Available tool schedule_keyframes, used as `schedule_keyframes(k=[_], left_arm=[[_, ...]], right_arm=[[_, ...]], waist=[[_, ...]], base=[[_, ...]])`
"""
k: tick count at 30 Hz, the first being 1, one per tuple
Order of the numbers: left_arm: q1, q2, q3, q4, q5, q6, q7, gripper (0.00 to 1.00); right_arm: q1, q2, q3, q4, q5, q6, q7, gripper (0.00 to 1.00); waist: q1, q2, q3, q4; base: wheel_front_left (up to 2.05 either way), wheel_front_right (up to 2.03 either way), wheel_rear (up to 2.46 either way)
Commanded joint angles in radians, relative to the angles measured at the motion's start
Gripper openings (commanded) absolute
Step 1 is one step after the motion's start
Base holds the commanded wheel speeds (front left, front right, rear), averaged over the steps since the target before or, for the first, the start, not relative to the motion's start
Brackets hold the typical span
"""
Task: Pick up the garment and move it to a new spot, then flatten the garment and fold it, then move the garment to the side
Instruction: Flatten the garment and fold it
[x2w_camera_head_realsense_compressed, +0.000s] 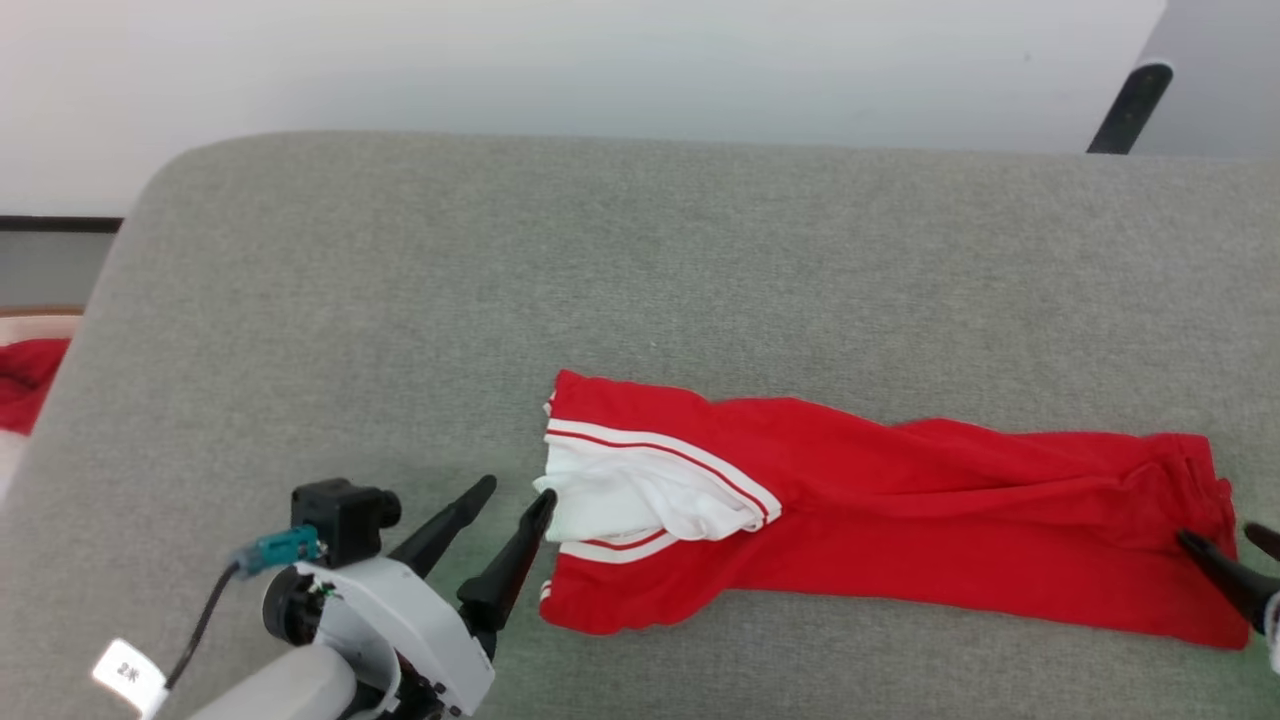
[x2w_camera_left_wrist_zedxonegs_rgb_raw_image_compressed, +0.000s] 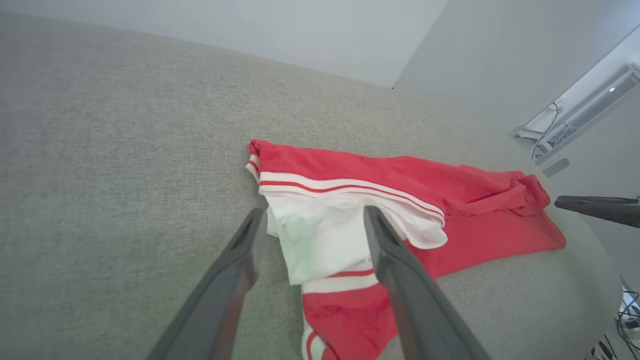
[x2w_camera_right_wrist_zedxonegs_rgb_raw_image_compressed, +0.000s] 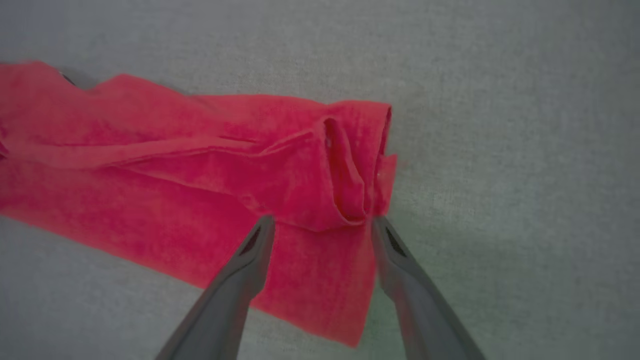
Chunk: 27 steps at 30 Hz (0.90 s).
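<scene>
Grey fabric surface (x2w_camera_head_realsense_compressed: 640, 250) spreads before you. Nearest, your left gripper (x2w_camera_head_realsense_compressed: 515, 495) stands open at the white-sleeved end of the garment (x2w_camera_head_realsense_compressed: 900, 520), folded into a long strip; your right gripper (x2w_camera_head_realsense_compressed: 1222, 535) gapes open at its opposite red hem.

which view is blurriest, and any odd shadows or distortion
Head view: sharp, evenly lit, faint greenish shadow on the grey surface by the left gripper. Left wrist view: wide-angle bend, garment crisp. Right wrist view: softest, garment edges smeared, greenish shadow beside the right gripper.
</scene>
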Motion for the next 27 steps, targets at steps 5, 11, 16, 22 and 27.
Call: schedule_keyframes(k=[5, 11, 16, 22, 27], left_arm=[[0.068, -0.05, 0.11, -0.039, 0.082, 0.097, -0.028, 1.0], [0.152, -0.135, 0.295, -0.088, 0.234, 0.132, -0.027, 1.0], [0.189, -0.187, 0.38, -0.109, 0.445, 0.152, -0.028, 1.0], [0.206, -0.256, 0.458, -0.12, 0.622, 0.152, -0.027, 1.0], [0.226, -0.329, 0.515, -0.1, 0.713, 0.11, -0.027, 1.0]], right_arm=[[0.052, -0.026, -0.088, 0.01, 0.036, 0.0, 0.114, 1.0], [0.036, -0.036, -0.143, 0.031, 0.039, 0.0, 0.208, 1.0], [-0.015, -0.03, -0.17, 0.062, 0.02, 0.0, 0.287, 1.0], [-0.062, 0.001, -0.189, 0.109, -0.004, 0.0, 0.377, 1.0], [-0.061, 0.032, -0.199, 0.128, -0.037, 0.0, 0.429, 1.0]], waist=[[0.0, 0.0, 0.012, 0.048], [0.0, 0.0, 0.04, 0.08], [0.0, 0.0, 0.062, 0.107], [0.0, 0.0, 0.083, 0.135], [0.0, 0.0, 0.111, 0.153]], base=[[0.0, 0.0, 0.0], [0.0, 0.0, 0.0], [0.0, 0.0, 0.0], [0.0, 0.0, 0.0], [0.0, 0.0, 0.0]])
